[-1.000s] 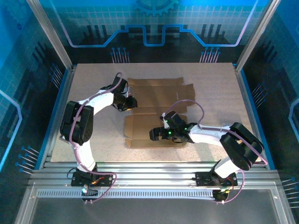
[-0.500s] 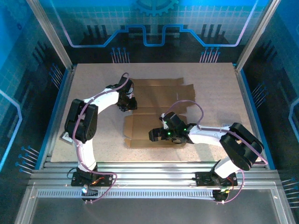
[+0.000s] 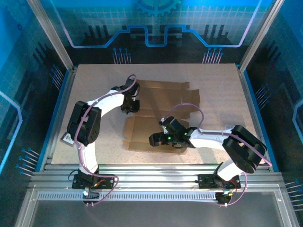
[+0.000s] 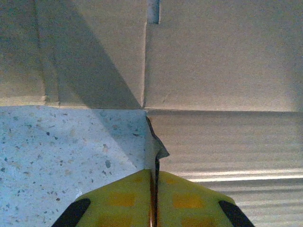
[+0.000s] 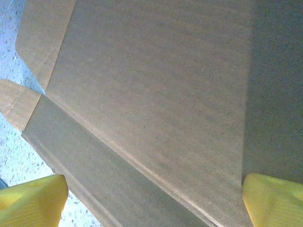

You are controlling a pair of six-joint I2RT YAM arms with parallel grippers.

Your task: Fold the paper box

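There's your box (image 3: 163, 97), lying flat and unfolded in the middle of the table (image 3: 94, 80), its long axis running 12 to 6 in the top view. Your left gripper (image 3: 129, 106) sits at the sheet's 9 o'clock edge. The wrist view shows its yellow fingers (image 4: 118, 201) pressed together, with a thin sliver of cardboard corner running into the seam between them, so it reads as pinched on the box's edge. Your right gripper (image 3: 157, 138) hovers over the near part of the sheet, toward 6 o'clock, spread wide with only flat cardboard beneath it (I can't tell whether the tips touch the sheet).

Now the risks. That left pinch looks shallow, just a corner. Lift or swing it quickly and the card could slip out, or the corner could crumple instead of hinging on its crease. Raise that edge with nothing pinning the sheet, and the whole box may slide toward 3 o'clock or tip up with it rather than bend. The right gripper also hangs across a crease line. Bring it down off that line and you could press in a fold where none belongs. I'd steady the sheet first, then hinge slowly.
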